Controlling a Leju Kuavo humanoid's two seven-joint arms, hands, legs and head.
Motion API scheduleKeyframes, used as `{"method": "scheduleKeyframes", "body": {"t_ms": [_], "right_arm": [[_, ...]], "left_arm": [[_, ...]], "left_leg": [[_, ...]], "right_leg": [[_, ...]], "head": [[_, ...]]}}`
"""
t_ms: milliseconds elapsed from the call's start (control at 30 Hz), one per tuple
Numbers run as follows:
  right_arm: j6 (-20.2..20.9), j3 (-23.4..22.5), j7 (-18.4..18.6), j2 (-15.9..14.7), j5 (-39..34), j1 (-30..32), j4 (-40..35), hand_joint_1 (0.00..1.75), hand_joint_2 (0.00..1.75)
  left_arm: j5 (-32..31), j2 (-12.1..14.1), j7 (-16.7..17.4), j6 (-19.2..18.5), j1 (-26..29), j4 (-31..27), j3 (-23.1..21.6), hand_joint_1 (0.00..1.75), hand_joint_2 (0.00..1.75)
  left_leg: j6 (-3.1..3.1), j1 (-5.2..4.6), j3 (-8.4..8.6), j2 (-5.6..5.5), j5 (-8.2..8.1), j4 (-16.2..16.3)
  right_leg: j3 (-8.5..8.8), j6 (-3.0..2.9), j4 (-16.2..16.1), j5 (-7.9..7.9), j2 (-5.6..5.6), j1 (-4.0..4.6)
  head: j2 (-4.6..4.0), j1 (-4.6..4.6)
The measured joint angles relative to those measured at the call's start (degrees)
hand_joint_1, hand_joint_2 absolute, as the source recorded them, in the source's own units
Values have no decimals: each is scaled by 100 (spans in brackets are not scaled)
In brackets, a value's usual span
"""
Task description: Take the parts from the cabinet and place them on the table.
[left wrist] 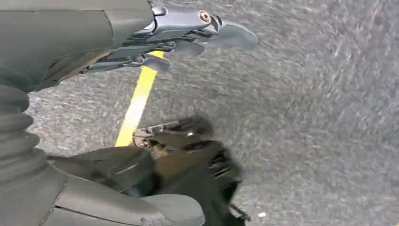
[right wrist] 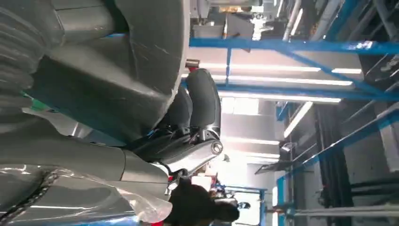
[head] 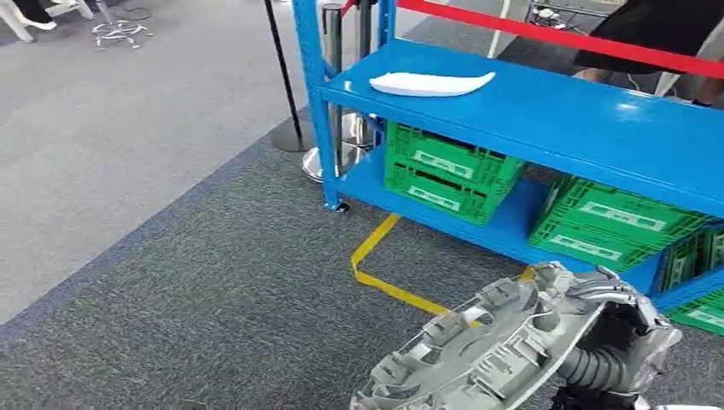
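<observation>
The robot's right hand [head: 627, 342] is gripping a big silver hubcap [head: 487, 350], down at the near right of the head view. The hubcap is tilting, with its ribbed back side facing up toward the camera, and it is hanging in the air above the grey carpet [head: 213, 290]. In the right wrist view the dark fingers [right wrist: 200, 101] are curling around the shiny part.

The left hand [left wrist: 188, 35] is hanging down over the carpet and a strip of yellow tape [left wrist: 136, 101]. Its fingers are lying apart and it is holding nothing.

Farther off, a blue shelf rack [head: 546, 111] is standing to the right. A flat white part [head: 431, 83] is lying on its top shelf, near the left end. Green crates [head: 448, 171] are sitting on the shelf below. A red barrier belt [head: 555, 34] is running along behind the rack, and a person in dark clothes [head: 657, 30] is standing at the far right.

It looks like the robot is in the carrying step: one part is already in hand and is not yet set down. Whether the blue rack is the cabinet or the table is hard to tell. Next, the robot needs to bring the hubcap over a flat bare spot, lower it gently, and only then let go. The hubcap is wide and thin, so it could slip or bump an edge if the hand tips too much.
</observation>
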Motion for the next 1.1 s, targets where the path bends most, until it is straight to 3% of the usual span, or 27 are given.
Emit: {"method": "scheduleKeyframes", "body": {"t_ms": [67,100,133,167,200,233,267,300,333,400,433,467,500,533,600,633,667,700,733,767,800,833,900,933,967,1000,1100], "right_arm": [[2,-2,-2,7,4,-25,7,175,175],[2,-4,-2,7,4,-28,15,175,175],[7,-9,2,7,4,-39,28,175,175],[17,-17,0,7,2,-28,37,175,175],[31,-26,0,9,0,-26,44,175,175],[44,-33,0,9,11,-31,61,175,175],[44,-44,0,9,35,-44,81,175,175],[41,-46,0,7,61,-59,109,175,175],[31,-50,0,7,68,-68,138,175,175],[35,-83,0,7,87,-71,179,175,175],[55,-90,0,7,116,-77,197,175,175],[66,-98,2,7,144,-81,205,175,175],[70,-107,-2,7,171,-87,212,175,175],[85,-114,0,7,184,-86,232,175,175],[122,-118,0,7,175,-98,277,175,175],[131,-129,0,7,164,-148,313,175,175],[160,-149,4,15,157,-161,352,175,175],[194,-183,0,20,144,-156,371,175,175],[241,-225,0,24,122,-153,400,175,175],[299,-279,2,28,90,-154,444,175,175],[359,-321,2,33,43,-156,477,175,175],[431,-361,2,42,-2,-157,503,175,175],[520,-393,4,72,-55,-180,551,175,175],[551,-400,2,96,-53,-210,573,175,175],[571,-400,2,116,-46,-224,588,175,175],[570,-404,-2,125,-39,-256,605,175,175],[570,-406,-2,138,0,-372,669,175,175]], "left_arm": [[0,7,-2,0,30,6,6,0,175],[0,13,-2,0,58,15,13,0,175],[2,7,-2,0,65,17,17,0,175],[22,28,0,0,61,20,26,0,175],[63,33,0,0,41,20,37,0,175],[103,33,-2,-8,21,20,48,0,175],[122,33,0,-28,17,20,55,0,175],[171,26,-2,-44,18,20,70,0,175],[216,20,-2,-50,25,20,92,0,175],[311,-13,-31,-79,33,20,136,0,175],[345,-42,-46,-94,27,20,160,0,175],[372,-79,-63,-109,20,20,184,0,175],[380,-107,-79,-133,15,20,201,0,175],[422,-133,-136,-151,19,20,219,0,175],[455,-173,-260,-184,54,22,260,0,175],[461,-193,-300,-186,63,26,280,0,175],[459,-221,-330,-190,72,28,282,0,175],[457,-236,-360,-197,72,26,282,0,175],[461,-247,-394,-201,69,26,286,0,175],[463,-262,-433,-201,69,28,293,0,175],[477,-269,-439,-201,75,28,297,0,175],[492,-269,-437,-184,88,28,304,0,175],[555,-284,-383,-120,111,28,332,0,175],[588,-302,-336,-76,109,28,343,0,175],[592,-319,-301,-44,91,28,356,0,175],[592,-315,-291,-20,79,28,367,0,175],[527,-328,-262,20,100,28,367,0,175]], "left_leg": [[107,-46,-101,-100,66,12],[203,-42,-135,-142,143,-41],[247,-41,-203,-171,206,-36],[300,-46,-288,-225,273,-30],[336,-64,-374,-287,344,-29],[365,-93,-475,-361,423,-26],[383,-125,-571,-432,493,-21],[383,-154,-675,-518,574,-14],[386,-171,-768,-590,646,-6],[381,-188,-926,-739,778,10],[376,-185,-976,-808,846,18],[352,-230,-1041,-880,908,25],[344,-223,-1075,-936,999,27],[319,-211,-1095,-1018,1083,-8],[241,-237,-1133,-1185,1218,-51],[232,-233,-1173,-1006,1044,26],[189,-219,-1247,-751,683,269],[148,-193,-1339,-591,331,651],[104,-155,-1433,-500,16,1112],[66,-118,-1503,-452,-142,1540],[36,-75,-1513,-432,-106,1810],[5,-30,-1414,-415,80,1836],[-36,28,-906,-324,367,1206],[-38,30,-469,-114,395,582],[-21,-1,-175,120,261,153],[70,-62,-122,92,223,-16],[220,-84,-212,-93,234,-88]], "right_leg": [[-15,71,-10,78,-111,-39],[-53,113,3,73,-131,-56],[-97,154,112,-138,207,-89],[-234,143,385,-493,501,-89],[-340,129,780,-828,636,-78],[-443,108,1218,-1107,696,-62],[-489,79,1524,-1231,724,-48],[-434,40,1626,-1173,739,-24],[-281,-8,1505,-975,745,7],[260,-92,768,-546,836,61],[615,-149,252,-492,1094,70],[911,-189,-195,-614,1354,70],[955,-141,-321,-643,1322,42],[847,-134,-293,-607,1259,66],[795,-165,-321,-505,1095,42],[757,-205,-326,-442,962,20],[694,-255,-333,-421,910,18],[641,-255,-332,-381,818,25],[592,-248,-331,-337,711,26],[536,-235,-320,-299,610,21],[480,-217,-303,-267,513,13],[411,-195,-285,-236,413,5],[353,-149,-256,-194,265,-10],[365,-120,-236,-176,207,-10],[333,-90,-227,-161,137,7],[325,-51,-213,-140,68,6],[305,43,-210,-99,-125,-8]], "head": [[0,-6],[0,-15],[0,-9],[0,-7],[0,-2],[0,-6],[0,-7],[0,-9],[0,-9],[0,-9],[0,-11],[0,-4],[0,-24],[0,-4],[0,-7],[0,-13],[0,-55],[0,-72],[0,-57],[0,-68],[0,-66],[0,-66],[0,-61],[0,-72],[0,-72],[0,-55],[0,-70]]}}
